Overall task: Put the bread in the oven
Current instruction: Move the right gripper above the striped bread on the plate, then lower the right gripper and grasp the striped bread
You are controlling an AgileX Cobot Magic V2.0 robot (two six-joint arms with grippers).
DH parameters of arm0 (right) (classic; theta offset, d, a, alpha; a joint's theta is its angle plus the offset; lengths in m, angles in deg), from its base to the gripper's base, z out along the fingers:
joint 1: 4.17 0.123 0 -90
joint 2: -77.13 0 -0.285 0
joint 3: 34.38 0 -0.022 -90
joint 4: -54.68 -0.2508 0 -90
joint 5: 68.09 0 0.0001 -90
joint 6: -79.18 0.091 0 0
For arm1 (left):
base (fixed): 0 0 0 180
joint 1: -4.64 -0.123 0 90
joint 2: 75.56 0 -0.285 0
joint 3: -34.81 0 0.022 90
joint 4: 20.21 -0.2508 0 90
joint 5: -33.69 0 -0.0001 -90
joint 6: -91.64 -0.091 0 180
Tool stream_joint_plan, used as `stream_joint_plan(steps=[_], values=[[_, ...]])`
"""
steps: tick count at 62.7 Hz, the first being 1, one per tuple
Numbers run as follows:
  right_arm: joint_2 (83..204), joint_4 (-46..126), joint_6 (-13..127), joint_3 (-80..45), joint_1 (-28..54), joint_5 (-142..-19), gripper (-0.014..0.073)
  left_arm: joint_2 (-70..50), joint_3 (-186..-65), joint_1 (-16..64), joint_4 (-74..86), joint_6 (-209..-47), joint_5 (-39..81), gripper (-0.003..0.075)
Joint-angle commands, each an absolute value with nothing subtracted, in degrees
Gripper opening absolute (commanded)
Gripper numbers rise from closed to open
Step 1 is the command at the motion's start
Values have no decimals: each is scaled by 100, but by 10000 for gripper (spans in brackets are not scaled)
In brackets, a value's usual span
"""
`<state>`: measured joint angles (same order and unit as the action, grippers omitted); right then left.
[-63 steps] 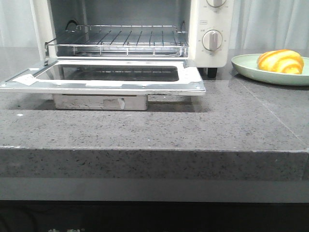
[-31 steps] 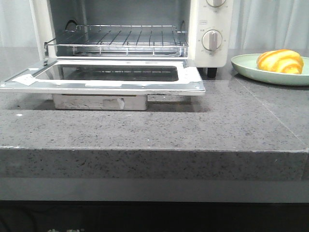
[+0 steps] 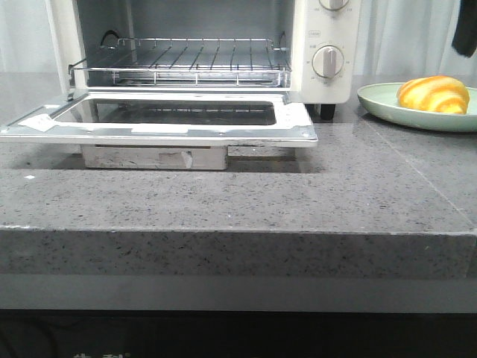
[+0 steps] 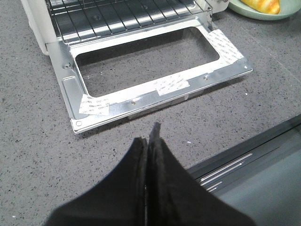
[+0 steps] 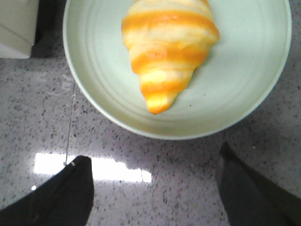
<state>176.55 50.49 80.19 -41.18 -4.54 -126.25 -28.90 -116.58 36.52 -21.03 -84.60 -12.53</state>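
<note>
The bread (image 3: 433,94), golden-orange with pale stripes, lies on a pale green plate (image 3: 380,99) at the right of the counter; it also shows in the right wrist view (image 5: 168,49). The white oven (image 3: 320,52) stands at the back left with its glass door (image 3: 160,119) dropped open and its wire rack (image 3: 186,63) bare. My right gripper (image 5: 153,172) is open above the counter just short of the plate; only a dark tip (image 3: 464,33) shows in the front view. My left gripper (image 4: 149,136) is shut and empty above the counter before the oven door (image 4: 141,96).
The grey stone counter (image 3: 298,194) has a front edge with a drop below it. A grey block (image 3: 153,157) props the open door. Silver knobs (image 3: 327,62) sit on the oven's right panel. Pale curtains hang behind.
A dark tip of my right gripper has come into the front view at the upper right edge, above the plate. The bread, plate and oven have not moved.
</note>
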Motion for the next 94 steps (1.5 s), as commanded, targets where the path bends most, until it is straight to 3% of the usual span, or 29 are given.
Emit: stream_joint_plan(steps=[1, 29, 41, 65, 70, 78, 83, 87, 94], values=[[17829, 5116, 8018, -4607, -490, -12514, 498, -2902, -11811, 3638, -2091, -8409, -891, -18], [18955, 5217, 8035, -5453, -490, -12455, 496, -2902, -11811, 3638, -2089, -8409, -891, -18], [19085, 5222, 8035, -5453, -490, -12349, 615, -2902, -11811, 3638, -2068, -8409, -891, -18], [19406, 5212, 8035, -5453, -479, -12409, 610, -2902, -11811, 3638, -2068, -8409, -891, -18], [19411, 5212, 8035, -5453, -479, -12454, 553, -2902, -11811, 3638, -2068, -8409, -891, -18], [19411, 5212, 8035, -5453, -479, -12460, 314, -2902, -11811, 3638, -2068, -8409, -891, -18], [19387, 5212, 8035, -5453, -479, -12449, 213, -2902, -11811, 3638, -2068, -8409, -891, -18], [19314, 5212, 8035, -5453, -479, -12427, 160, -2902, -11811, 3638, -2068, -8409, -891, -18], [19068, 5210, 8035, -5453, -479, -12410, 160, -2902, -11811, 3638, -2068, -8409, -891, -18]])
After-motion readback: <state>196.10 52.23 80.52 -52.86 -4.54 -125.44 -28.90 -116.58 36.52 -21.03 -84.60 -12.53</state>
